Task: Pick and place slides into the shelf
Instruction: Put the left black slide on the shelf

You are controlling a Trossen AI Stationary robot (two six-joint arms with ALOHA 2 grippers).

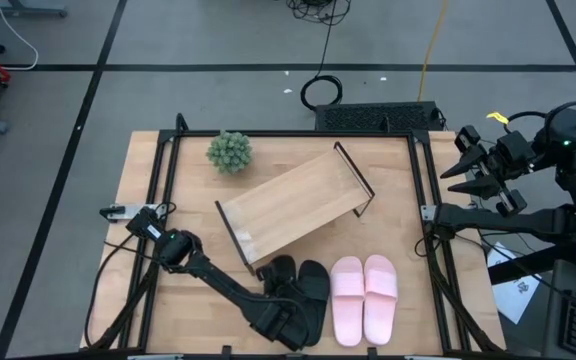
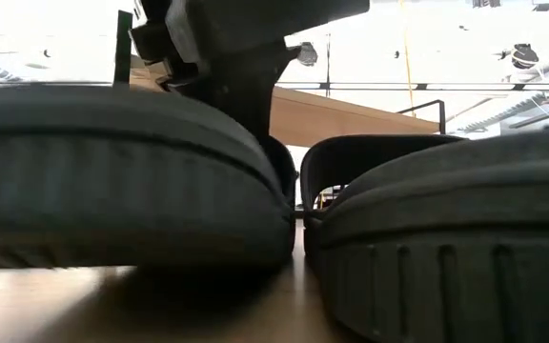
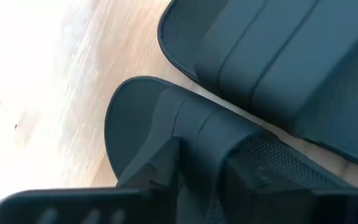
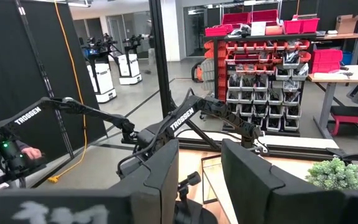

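Two black slides lie side by side on the table near its front edge: the left one (image 1: 284, 272) (image 3: 135, 112) and the right one (image 1: 314, 287) (image 3: 272, 62), both sole down. My left gripper (image 1: 290, 302) (image 3: 204, 165) reaches over the left one from the near side, shut on its strap. In the low view the two black slides (image 2: 112, 181) (image 2: 446, 219) fill the picture. The pink pair (image 1: 364, 298) lies to their right. The shelf (image 1: 293, 205) stands slanted at mid-table. My right gripper (image 1: 471, 166) (image 4: 201, 174) hangs open, raised off the table's right edge. My left gripper holds the left black slide by its wide strap (image 3: 210, 127). One finger (image 3: 160, 165) lies at the strap's opening over the footbed, the other finger (image 3: 260, 177) on the strap's outer face. The fingers slant down from the near side. The slide's near end is raised off the table.
A small green plant (image 1: 230, 151) stands at the far left of the table, beside the shelf's far corner. Black frame rails (image 1: 164, 190) (image 1: 430, 200) run along the table's left and right sides. Bare wood (image 1: 198, 320) lies left of the black slides.
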